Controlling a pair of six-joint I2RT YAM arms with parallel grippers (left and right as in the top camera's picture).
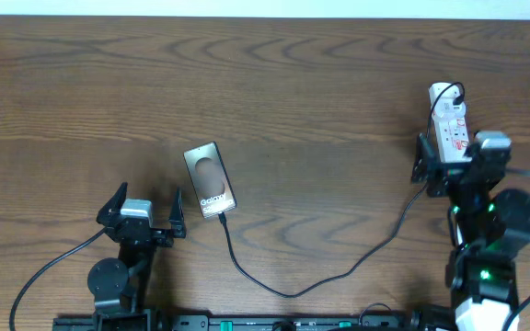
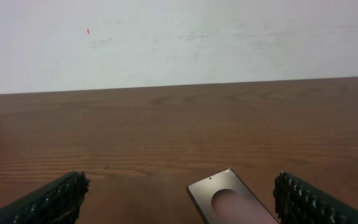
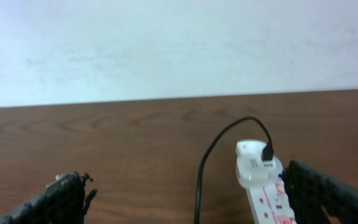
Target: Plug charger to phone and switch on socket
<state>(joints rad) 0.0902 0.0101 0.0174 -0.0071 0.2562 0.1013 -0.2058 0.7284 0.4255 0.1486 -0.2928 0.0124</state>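
This looks like a robot lab or a test room. A wide brown wooden surface stands against a plain white wall, and the left arm and the right arm of a robot are fixed at its near edge. A phone and a charger lie on the wood between the arms, and a white socket lies beyond the right arm, like a test set-up.

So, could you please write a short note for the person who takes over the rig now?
Left end effector: open, empty, left of phone.
Right end effector: open, empty, at socket's near end.
Charger: plug in socket's far end, tip at phone's near edge; looks inserted, not certain.
To do: check tip, switch on socket; switch state unreadable.
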